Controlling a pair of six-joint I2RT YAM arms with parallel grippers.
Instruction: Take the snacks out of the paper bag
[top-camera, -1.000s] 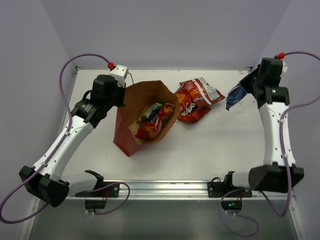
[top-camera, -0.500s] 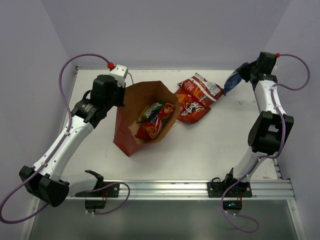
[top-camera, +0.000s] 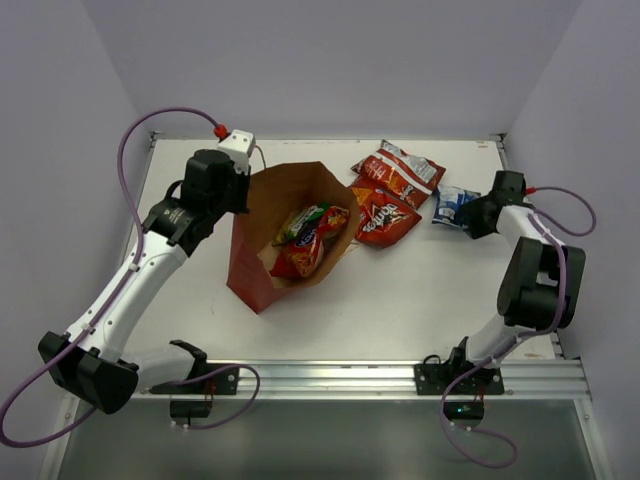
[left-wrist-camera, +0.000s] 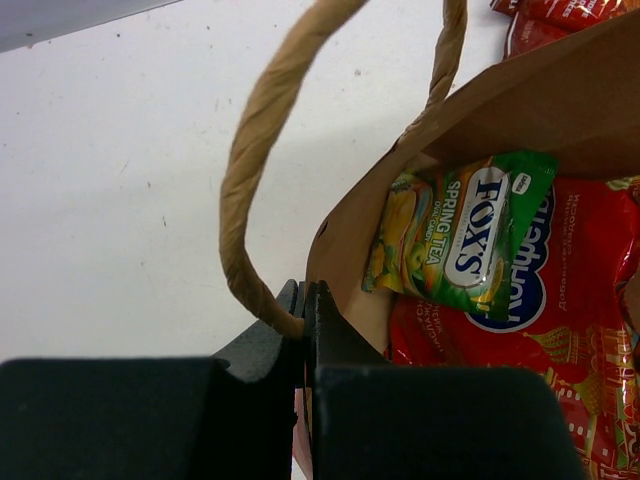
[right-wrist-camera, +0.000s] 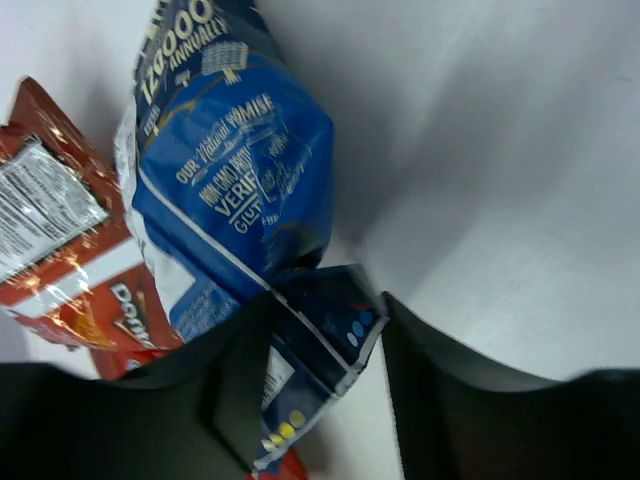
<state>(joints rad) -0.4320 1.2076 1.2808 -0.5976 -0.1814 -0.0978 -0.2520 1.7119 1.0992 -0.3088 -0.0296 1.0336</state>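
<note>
The right gripper (right-wrist-camera: 325, 380) sits part-open around the blue-white bag (right-wrist-camera: 235, 190) (loose, I judge): widen further, then lift straight clear. The left gripper (left-wrist-camera: 303, 320) clamps the paper bag (left-wrist-camera: 520, 110) by its rim.

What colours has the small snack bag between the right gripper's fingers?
The snack bag is blue with white print. The right wrist view shows it best.

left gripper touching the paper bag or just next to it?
Touching. The left wrist view shows the left gripper shut on the rim of the paper bag, at the base of its cord handle.
</note>
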